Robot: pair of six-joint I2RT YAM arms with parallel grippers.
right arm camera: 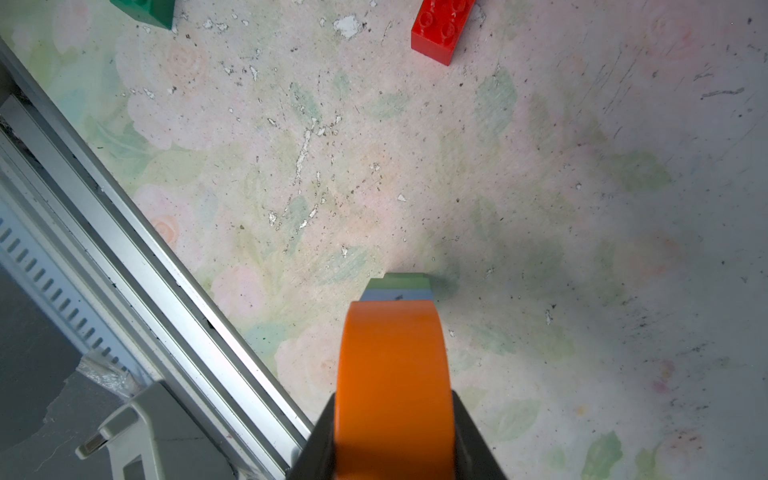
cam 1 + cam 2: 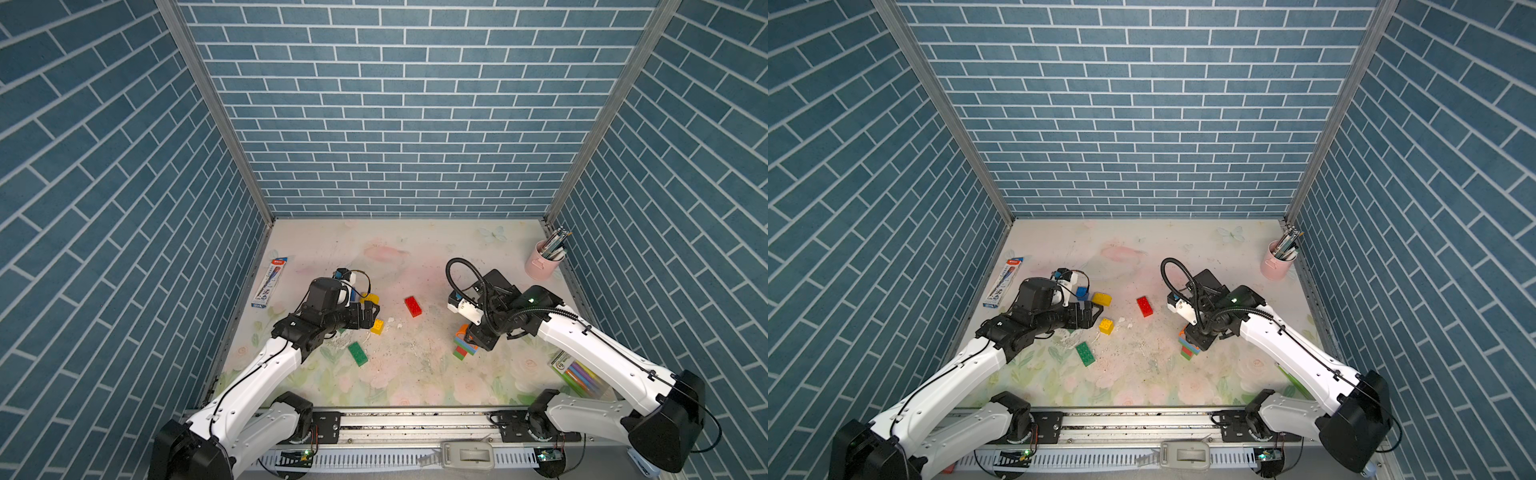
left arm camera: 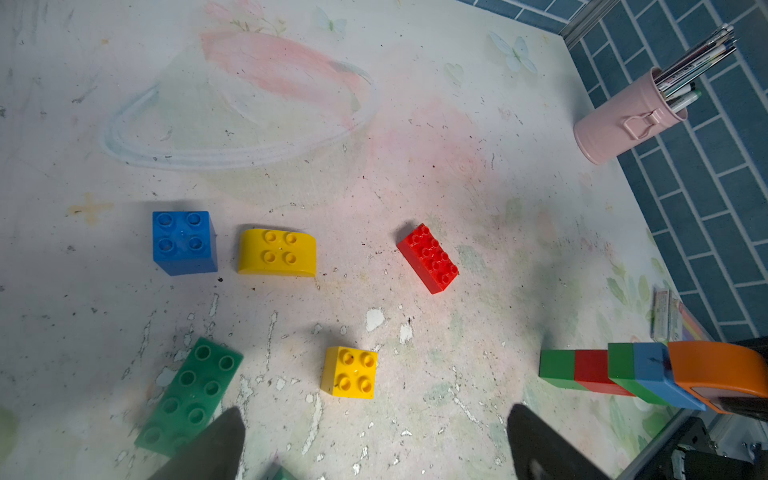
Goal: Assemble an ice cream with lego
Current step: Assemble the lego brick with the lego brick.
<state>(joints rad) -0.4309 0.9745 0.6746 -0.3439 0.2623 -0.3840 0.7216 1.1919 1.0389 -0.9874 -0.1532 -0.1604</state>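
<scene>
My right gripper point(image 1: 392, 415) is shut on an orange round-topped lego brick point(image 1: 395, 357). That brick tops a stack of green, red, green and blue bricks point(image 3: 615, 370) standing on the table at the right point(image 2: 464, 349). My left gripper point(image 3: 376, 415) hangs open over the table with nothing between its fingers, just short of a yellow square brick point(image 3: 350, 372). Loose around it lie a green oblong brick point(image 3: 189, 397), a blue square brick point(image 3: 184, 242), a yellow round-topped brick point(image 3: 277, 252) and a red oblong brick point(image 2: 413, 306).
A pink cup of pens point(image 2: 543, 262) stands at the back right corner. A pack of coloured markers point(image 2: 577, 374) lies under the right arm, and a pen pack point(image 2: 269, 282) by the left wall. A metal rail point(image 2: 415, 419) runs along the front edge.
</scene>
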